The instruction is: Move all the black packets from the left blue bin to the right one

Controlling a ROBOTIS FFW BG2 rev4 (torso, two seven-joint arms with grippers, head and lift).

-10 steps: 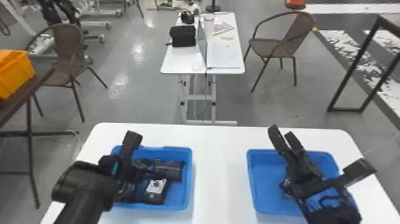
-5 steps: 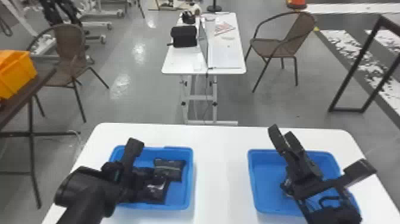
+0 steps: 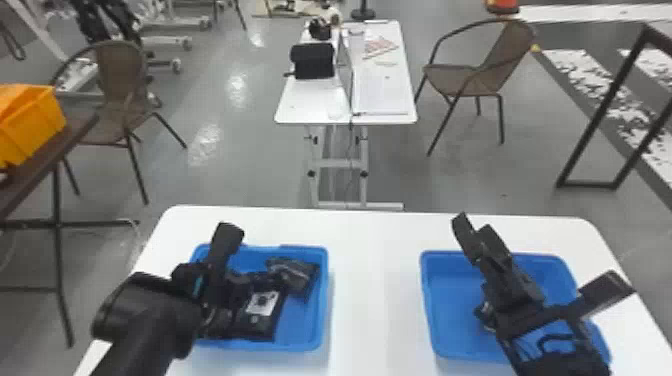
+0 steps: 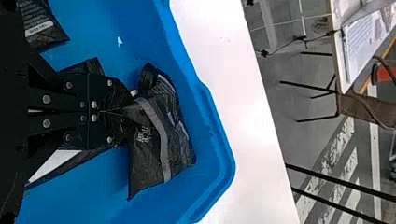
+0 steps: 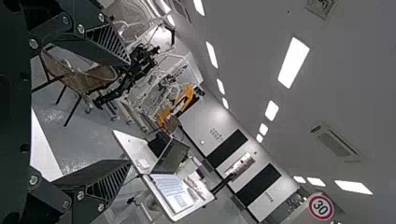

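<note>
While the left hand (image 3: 266, 278) reaches into the left blue bin (image 3: 323, 305), its two fingers are closed on one end of a black packet (image 4: 163, 140). The body of that packet sticks out past the fingertips, beside the bin's wall; whether it touches the bin's floor I cannot tell. Another packet (image 3: 260, 312), bearing a white label, lies in the same bin, on the near side of the held one. The left wrist view shows a packet with a pale strip (image 4: 44, 28) too, well apart from the held one, and more dark wrapping partly hidden beneath the fingers.

Over the right blue bin (image 3: 427, 305), the right hand (image 3: 477, 234) is open, its fingers spread with nothing between them. A small dark thing (image 3: 483, 316) shows beside that arm, within the bin's outline; it is too hidden to name. Both bins sit on the white worktop (image 3: 372, 280), with a strip of its surface between them.

Beyond stands a second white table (image 3: 305, 102), carrying a black bag (image 3: 313, 61) and an open laptop (image 5: 173, 156). Brown chairs (image 3: 120, 75) (image 3: 465, 80) stand either side.
</note>
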